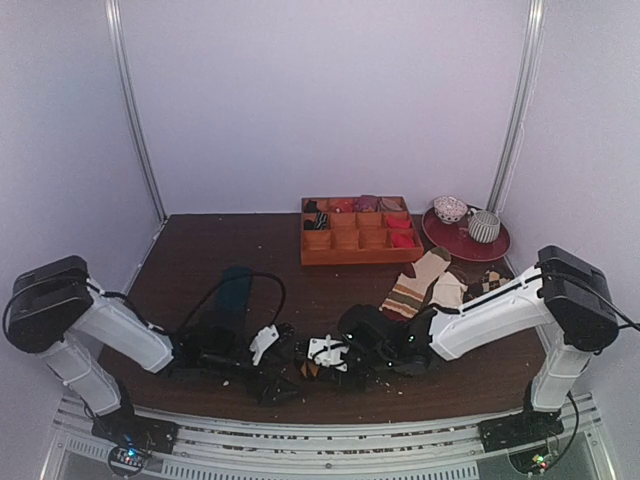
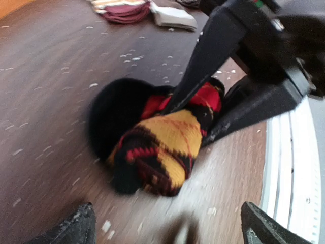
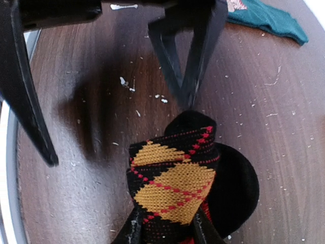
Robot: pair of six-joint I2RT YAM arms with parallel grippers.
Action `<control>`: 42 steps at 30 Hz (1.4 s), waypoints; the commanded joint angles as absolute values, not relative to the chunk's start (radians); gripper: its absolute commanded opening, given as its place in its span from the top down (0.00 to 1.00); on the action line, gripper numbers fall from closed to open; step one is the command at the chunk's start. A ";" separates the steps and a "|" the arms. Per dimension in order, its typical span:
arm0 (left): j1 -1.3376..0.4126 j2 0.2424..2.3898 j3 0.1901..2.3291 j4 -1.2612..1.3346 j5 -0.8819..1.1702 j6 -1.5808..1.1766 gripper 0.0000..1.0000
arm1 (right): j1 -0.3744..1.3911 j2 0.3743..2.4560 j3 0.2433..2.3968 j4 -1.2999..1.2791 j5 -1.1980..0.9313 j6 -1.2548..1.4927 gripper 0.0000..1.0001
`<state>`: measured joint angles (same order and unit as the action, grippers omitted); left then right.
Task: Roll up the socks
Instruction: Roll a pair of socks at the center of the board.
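The socks form one rolled bundle, black with red and orange diamonds, lying on the brown table near its front edge. The bundle also shows in the right wrist view and, small, in the top view. My right gripper is shut on the bundle's near end, with one finger on each side. It also shows in the left wrist view. My left gripper is open wide and empty, just short of the bundle and facing it. Its fingers show opposite in the right wrist view.
A dark teal sock lies at left centre and shows in the right wrist view. A brown-and-beige sock lies right of centre. An orange compartment tray and a red plate with bowls stand at the back. The table's metal front rail is close.
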<state>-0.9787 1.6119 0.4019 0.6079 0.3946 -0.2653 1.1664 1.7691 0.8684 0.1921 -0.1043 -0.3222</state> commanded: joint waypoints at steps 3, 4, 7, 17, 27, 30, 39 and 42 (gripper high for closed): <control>-0.981 1.349 0.318 0.481 0.233 -0.183 0.02 | 1.139 1.888 1.038 -0.297 -0.282 -0.193 0.78; -0.987 1.325 0.306 0.493 0.227 -0.168 0.02 | 1.132 1.906 1.062 -0.332 -0.308 -0.183 0.78; -1.032 1.297 0.279 0.561 0.162 -0.113 0.02 | 1.104 1.948 1.094 -0.382 -0.365 -0.135 0.78; -1.049 1.517 0.269 0.928 0.214 0.083 0.03 | 1.036 2.058 1.120 -0.394 -0.492 -0.088 0.78; -1.051 1.725 0.409 0.943 0.270 0.209 0.10 | 1.008 2.081 1.092 -0.372 -0.530 -0.085 0.78; -1.051 1.759 0.425 0.921 0.290 0.216 0.19 | 1.002 2.090 1.093 -0.380 -0.541 -0.090 0.78; -1.051 1.815 0.442 0.859 0.292 0.190 0.51 | 0.976 2.095 1.069 -0.378 -0.552 -0.089 0.78; -1.051 1.806 0.433 0.836 0.279 0.173 0.39 | 0.973 2.091 1.063 -0.374 -0.550 -0.089 0.79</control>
<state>-1.0389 1.7847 0.4362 0.8936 0.2504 0.1974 0.9649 1.9751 1.1595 -0.1394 -0.6487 -0.1001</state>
